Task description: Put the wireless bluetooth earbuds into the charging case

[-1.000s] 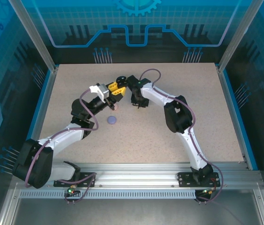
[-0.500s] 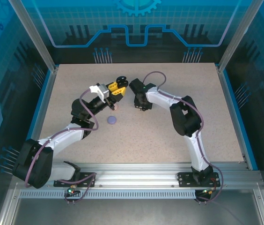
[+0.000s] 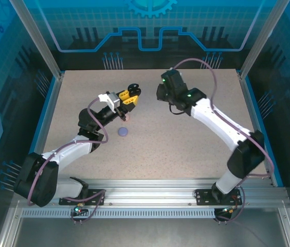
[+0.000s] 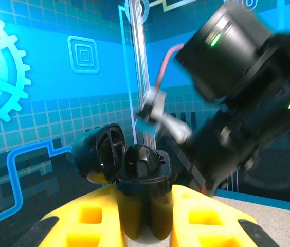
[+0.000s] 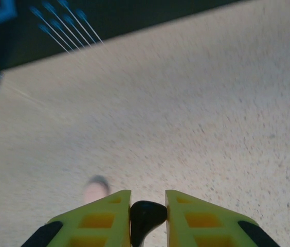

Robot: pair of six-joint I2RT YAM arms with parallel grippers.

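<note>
Jaws of the right gripper (image 5: 148, 203) pinch a black earbud (image 5: 146, 215), bulb forward, stem back between them. To its left, across a gap, the left gripper (image 4: 145, 190) clamps the open-lidded charging case (image 4: 144, 221), mouth outward.

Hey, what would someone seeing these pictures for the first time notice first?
First, the left gripper clamped on an open black charging case, lid flipped back, over the middle of the table. To its right in the top view, the right gripper pinches a tiny black earbud. A lilac round case lies on the table nearby.
</note>
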